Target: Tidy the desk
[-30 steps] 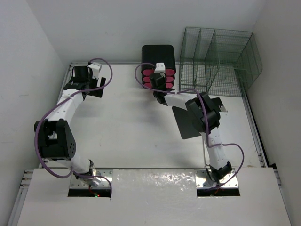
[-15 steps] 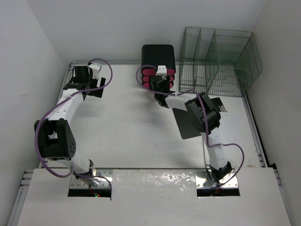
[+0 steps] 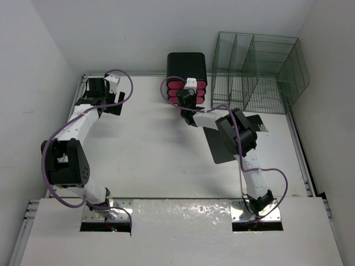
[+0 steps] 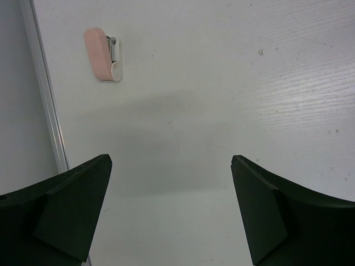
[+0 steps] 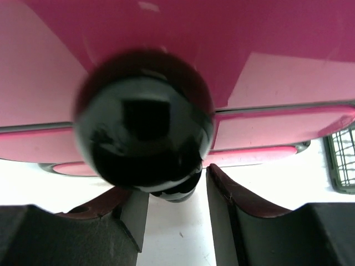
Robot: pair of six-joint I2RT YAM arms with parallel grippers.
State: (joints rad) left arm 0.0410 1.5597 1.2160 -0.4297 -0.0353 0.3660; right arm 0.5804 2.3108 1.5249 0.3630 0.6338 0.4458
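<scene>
1. The large flat white bench with thin grey metal rails [image 3: 155,149] is being seen across the whole middle of the overhead view, with both arms bolted at its near edge.
2. The left hand [image 4: 171,160] is being held wide apart and empty over the far left corner of the bench. This is probably so that the small pink and white oblong object [image 4: 103,54], lying just beside the bench's edge, can be straddled.
3. The right hand [image 5: 172,208] is being presented to the glossy black round knob [image 5: 144,130] on a magenta plastic drawer front [image 5: 266,33]. The drawer belongs to the black drawer box [image 3: 187,64] at the far edge, and the approach is judged to be for pulling or pushing it.
4. The right hand's fingers [image 5: 238,205] are being set fairly narrow just under the knob. Whether the knob is being gripped cannot be told.
5. A flat black sheet [image 3: 216,147] is being overhung by the right forearm. It is near a green wire-mesh organiser [image 3: 258,66] at the far right corner, a likely home for loose items.
</scene>
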